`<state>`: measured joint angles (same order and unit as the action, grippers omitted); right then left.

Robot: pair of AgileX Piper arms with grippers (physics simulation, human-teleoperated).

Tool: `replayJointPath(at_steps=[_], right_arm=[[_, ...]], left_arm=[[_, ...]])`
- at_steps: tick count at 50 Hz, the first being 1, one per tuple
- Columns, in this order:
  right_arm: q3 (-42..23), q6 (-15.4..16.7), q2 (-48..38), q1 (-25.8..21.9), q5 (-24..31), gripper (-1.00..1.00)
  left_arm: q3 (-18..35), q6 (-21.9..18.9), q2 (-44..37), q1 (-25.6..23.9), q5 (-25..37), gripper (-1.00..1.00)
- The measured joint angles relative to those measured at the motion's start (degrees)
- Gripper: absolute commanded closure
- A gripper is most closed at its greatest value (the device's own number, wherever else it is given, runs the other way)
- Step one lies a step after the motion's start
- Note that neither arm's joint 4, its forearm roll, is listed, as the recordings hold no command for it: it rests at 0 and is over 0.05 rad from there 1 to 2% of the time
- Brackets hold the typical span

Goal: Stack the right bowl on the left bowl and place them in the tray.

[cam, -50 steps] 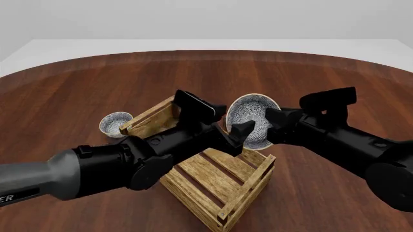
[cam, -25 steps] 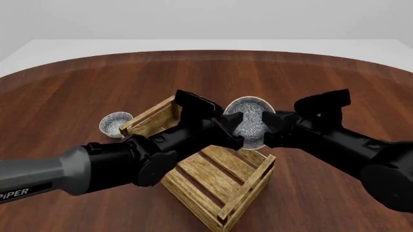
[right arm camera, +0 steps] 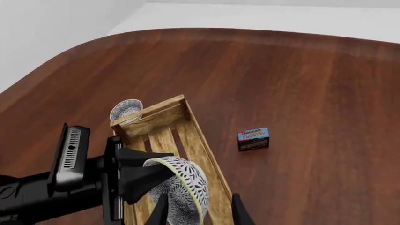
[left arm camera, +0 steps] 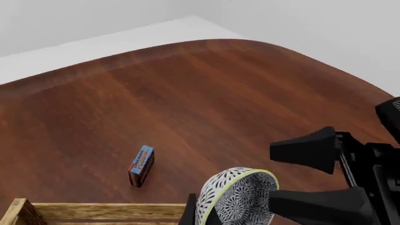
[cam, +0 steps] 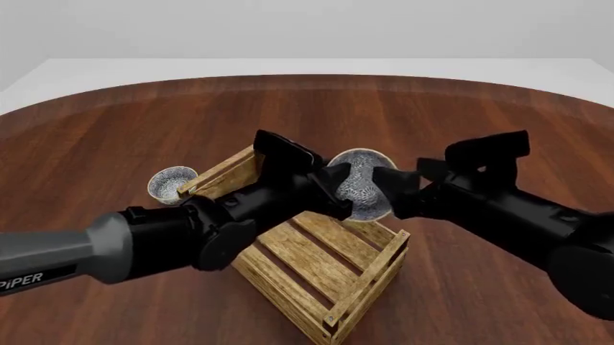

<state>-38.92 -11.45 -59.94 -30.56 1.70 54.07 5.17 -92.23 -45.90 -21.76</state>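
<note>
A blue-and-white patterned bowl (cam: 363, 185), the right bowl, hangs tilted over the far end of the light-wood tray (cam: 321, 262). My left gripper (cam: 338, 188) is shut on its rim from the left, as the right wrist view shows (right arm camera: 150, 169). My right gripper (cam: 395, 192) faces it from the right with its fingers spread on either side of the bowl (right arm camera: 181, 185), not pinching. The left bowl (cam: 171, 183) stands on the table just beyond the tray's far left corner (right arm camera: 127, 110).
A small dark pudding box (left arm camera: 141, 165) lies on the brown table beyond the tray (right arm camera: 253, 139); in the front view the arms hide it. The tray's far plank (left arm camera: 93, 208) runs below the held bowl.
The left gripper has come in and taken the bowl's rim. The bowl has shifted slightly left and down. The right gripper's fingers have spread apart.
</note>
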Motion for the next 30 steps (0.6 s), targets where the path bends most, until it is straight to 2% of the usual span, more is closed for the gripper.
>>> replayJointPath(at_steps=[17, 30], right_arm=[[0.3, -0.2, 4.7, -1.3, 2.6, -1.00], [0.4, -0.1, 7.6, -1.8, 4.0, -1.00]], left_arm=[[1.6, -2.3, -0.9, 5.2, 0.6, 1.00], [-0.1, -4.6, 3.3, 10.0, 2.5, 1.00]])
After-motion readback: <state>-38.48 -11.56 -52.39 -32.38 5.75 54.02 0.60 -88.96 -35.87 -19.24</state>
